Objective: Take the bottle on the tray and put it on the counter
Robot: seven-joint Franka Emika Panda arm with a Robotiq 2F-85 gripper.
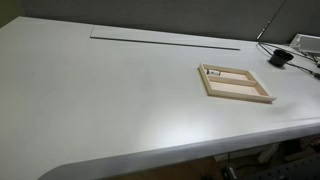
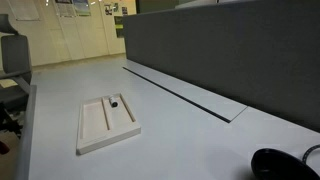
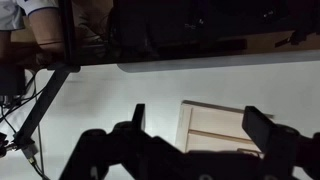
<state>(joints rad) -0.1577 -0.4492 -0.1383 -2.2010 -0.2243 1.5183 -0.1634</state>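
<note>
The light-wood tray (image 1: 236, 83) lies on the off-white counter (image 1: 110, 90); it shows in both exterior views, the second being (image 2: 106, 124). The tiny white bottle (image 1: 212, 72) lies in a corner of the tray, by its rim, and it also shows as a small dark-marked thing (image 2: 114, 102). In the wrist view my gripper (image 3: 200, 120) is open and empty, its dark fingers spread above the tray (image 3: 215, 125). The bottle shows partly in the wrist view. The arm does not show in the exterior views.
A long thin dark slot (image 1: 165, 40) runs along the counter's far side, also seen in an exterior view (image 2: 185, 95). A black round object (image 1: 280, 58) and cables sit beyond the tray. A grey partition wall (image 2: 240, 50) borders the counter.
</note>
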